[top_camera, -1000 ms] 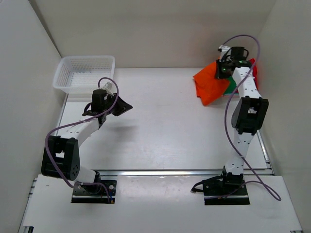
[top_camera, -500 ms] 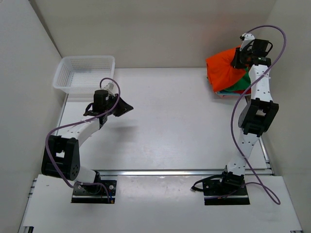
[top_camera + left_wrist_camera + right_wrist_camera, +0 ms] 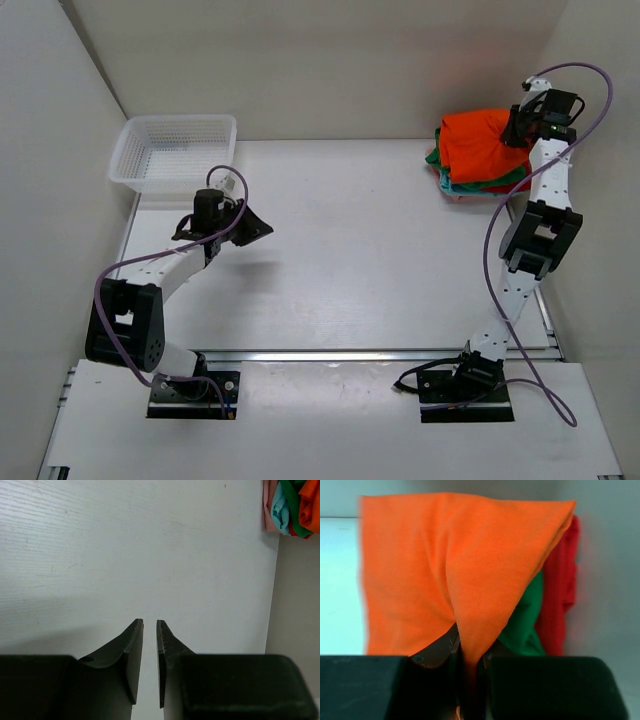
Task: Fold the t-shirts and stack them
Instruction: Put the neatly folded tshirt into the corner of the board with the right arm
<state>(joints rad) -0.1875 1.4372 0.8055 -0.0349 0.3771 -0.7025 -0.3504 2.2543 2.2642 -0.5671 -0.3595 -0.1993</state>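
My right pincer [image 3: 469, 647] is clenching a fold of the orange t-shirt [image 3: 445, 555], the cloth running down between my two fingers [image 3: 437, 652]. The shirt is draping away from the pinch as a broad tent. In the overhead view this pincer [image 3: 517, 128] is hanging at the far corner of the table [image 3: 350, 260], on the opposite side from the white mesh basket [image 3: 175, 150] and well apart from it. The orange t-shirt [image 3: 478, 140] is lying over the top of a heap there. The green t-shirt [image 3: 522, 625] is peeking out just beside the orange one, on the side away from the basket, and the red t-shirt [image 3: 560, 595] is lying beyond the green, right against the wall. A strip of pale blue cloth [image 3: 280, 510] is showing at the heap's near edge.

My left pincer [image 3: 150, 630] is grasping nothing, its jaws drawn almost together with only a thin slit between them. It is hovering over bare table near the basket, on the basket's near side [image 3: 250, 225].
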